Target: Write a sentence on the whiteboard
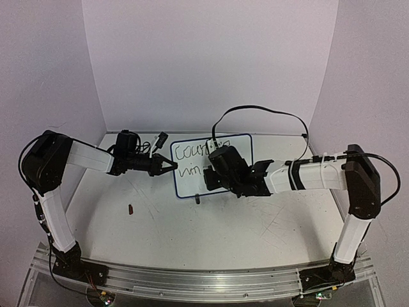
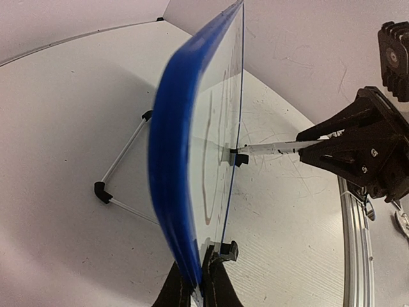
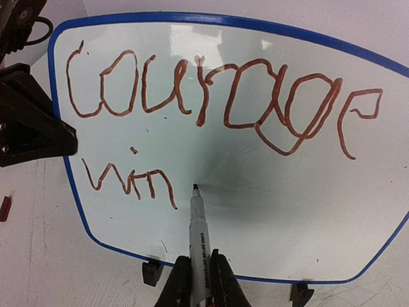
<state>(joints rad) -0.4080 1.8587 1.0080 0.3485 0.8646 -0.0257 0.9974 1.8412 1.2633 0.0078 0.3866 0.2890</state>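
Observation:
The whiteboard (image 1: 189, 185) stands upright at the back centre of the table, with a blue frame (image 3: 211, 19) and black clip feet (image 3: 151, 272). The sentence reads "Courage" (image 3: 223, 96) on the top line and "win" (image 3: 134, 179) below it, in reddish-brown strokes. My left gripper (image 1: 169, 166) is shut on the board's left edge (image 2: 176, 192), with its jaws pinching the blue frame at the bottom of the left wrist view (image 2: 198, 284). My right gripper (image 3: 199, 281) is shut on a white marker (image 3: 197, 230). The marker's dark tip (image 3: 195, 187) is at the board just right of "win".
A small red marker cap (image 1: 131, 208) lies on the table left of the board. A wire stand (image 2: 121, 173) props the board from behind. A black cable (image 1: 255, 109) loops over the back. An aluminium rail (image 1: 204, 281) runs along the near edge. Walls enclose the table.

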